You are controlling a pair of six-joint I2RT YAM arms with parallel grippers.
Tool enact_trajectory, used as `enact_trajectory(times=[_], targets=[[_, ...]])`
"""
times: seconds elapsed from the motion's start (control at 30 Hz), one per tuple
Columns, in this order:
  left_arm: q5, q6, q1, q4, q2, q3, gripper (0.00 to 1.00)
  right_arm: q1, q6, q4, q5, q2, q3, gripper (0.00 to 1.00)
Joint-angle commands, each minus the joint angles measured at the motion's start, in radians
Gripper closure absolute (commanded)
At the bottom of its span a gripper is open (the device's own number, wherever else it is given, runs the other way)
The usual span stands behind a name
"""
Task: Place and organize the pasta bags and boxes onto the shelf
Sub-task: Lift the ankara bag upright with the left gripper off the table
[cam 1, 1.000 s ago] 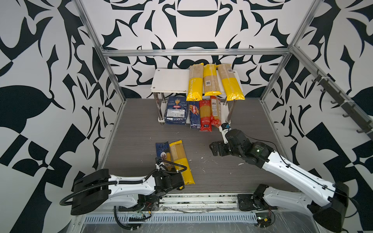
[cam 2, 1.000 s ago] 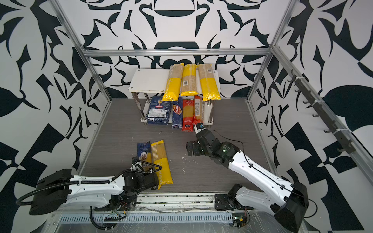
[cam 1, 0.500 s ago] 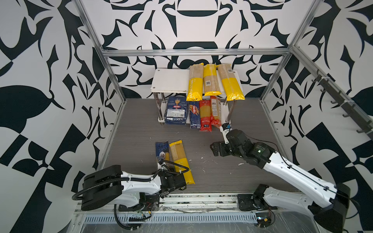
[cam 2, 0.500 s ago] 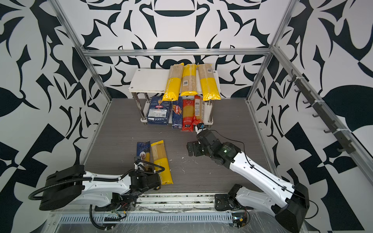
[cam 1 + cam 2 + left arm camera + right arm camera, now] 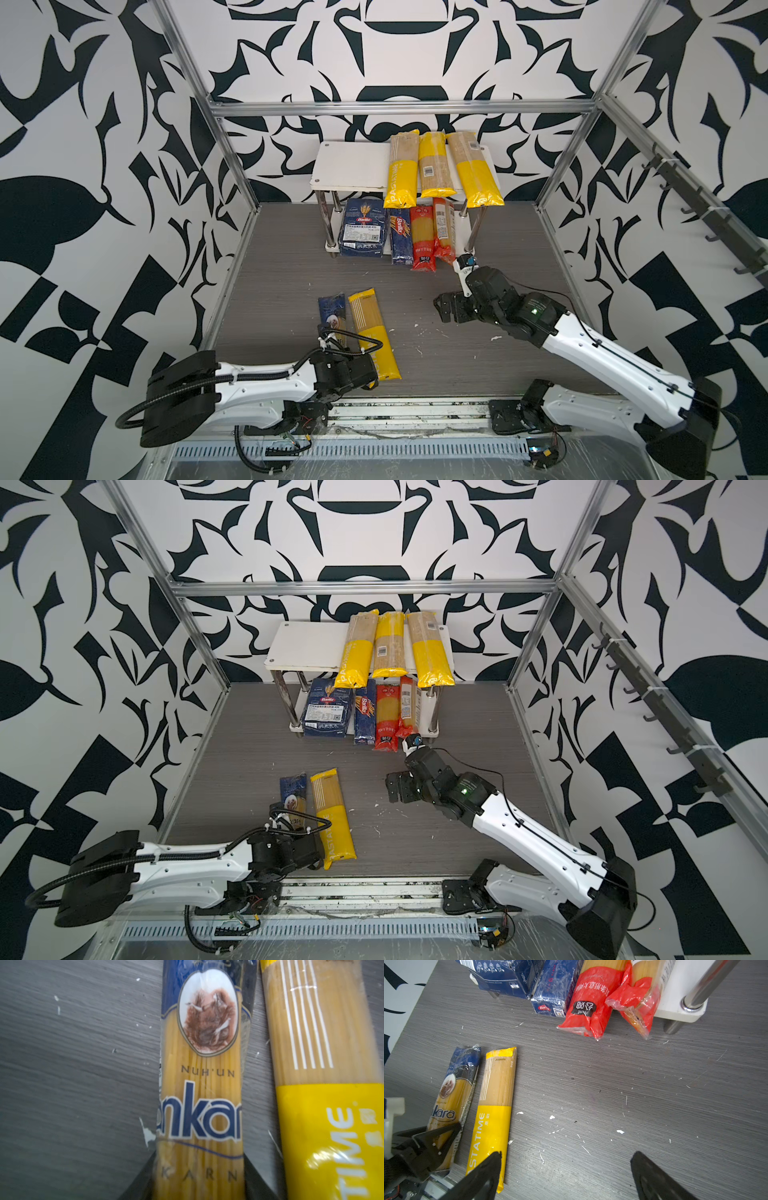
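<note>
Ankara bag (image 5: 199, 1088) — NUH'UN label — left hand (image 5: 199, 1154) clamped on it, right hand (image 5: 567, 1154) apart

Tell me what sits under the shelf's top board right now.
On the lower board: a wide Barilla box, a narrow Barilla box and two red bags, side by side. Their back ends are hidden by the top board and three yellow bags.

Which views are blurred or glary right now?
Left wrist view: soft and motion-smeared, ankara bag lettering legible, glare spot on the yellow bag. Right wrist view: sharp, even light on the grey tabletop. Both top views: sharp, evenly lit.
</note>
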Motion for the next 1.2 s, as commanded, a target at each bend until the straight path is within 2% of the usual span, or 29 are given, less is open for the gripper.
enact_trajectory(times=[0.0,0.13,0.3,0.77,1.0,1.17], targets=[[0.027,0.012,0.004,-0.154,-0.066,0.059,0.87,-0.003,-0.003,-0.01,0.028,-0.032,0.04,0.0],[-0.009,0.039,0.015,-0.253,-0.141,0.107,0.95,-0.003,-0.001,-0.016,0.03,-0.049,0.027,0.0],[-0.029,0.054,0.026,-0.267,-0.204,0.117,1.0,-0.004,0.002,-0.023,0.033,-0.054,0.028,0.0],[-0.06,0.098,0.039,-0.366,-0.259,0.198,1.0,-0.003,0.004,0.006,0.022,-0.024,0.026,0.0],[-0.114,0.169,0.038,-0.478,-0.267,0.335,1.0,-0.003,0.002,0.006,0.023,-0.024,0.022,0.0],[-0.166,0.244,0.038,-0.591,-0.235,0.502,1.0,-0.003,-0.002,0.007,0.022,-0.027,0.022,0.0]])
